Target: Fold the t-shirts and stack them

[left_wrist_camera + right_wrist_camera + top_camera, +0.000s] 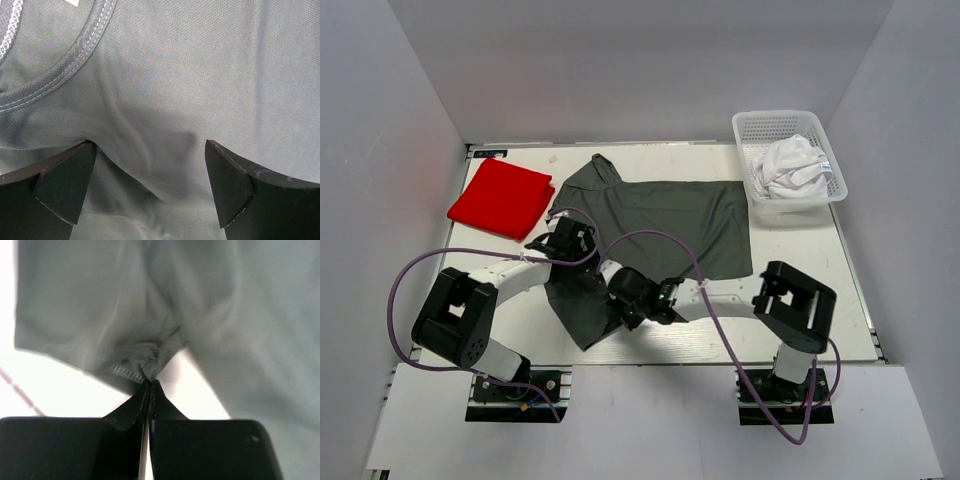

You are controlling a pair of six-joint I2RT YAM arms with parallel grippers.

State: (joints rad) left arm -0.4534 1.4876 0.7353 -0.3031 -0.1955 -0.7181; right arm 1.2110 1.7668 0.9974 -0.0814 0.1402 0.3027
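The dark grey t-shirt [670,220] lies spread across the middle of the table, its left part rumpled. My left gripper [563,240] is open and rests on the grey cloth [165,100] near the stitched collar [70,65], with cloth between its fingers. My right gripper [623,300] is shut on a hemmed edge of the grey shirt [142,362] and holds it lifted off the table. The red t-shirt [502,197] lies folded at the back left. The white t-shirt [792,167] is bunched in the basket.
The white mesh basket [825,145] stands at the back right corner. Purple cables loop over both arms near the shirt. The table's front edge runs just behind the arm bases.
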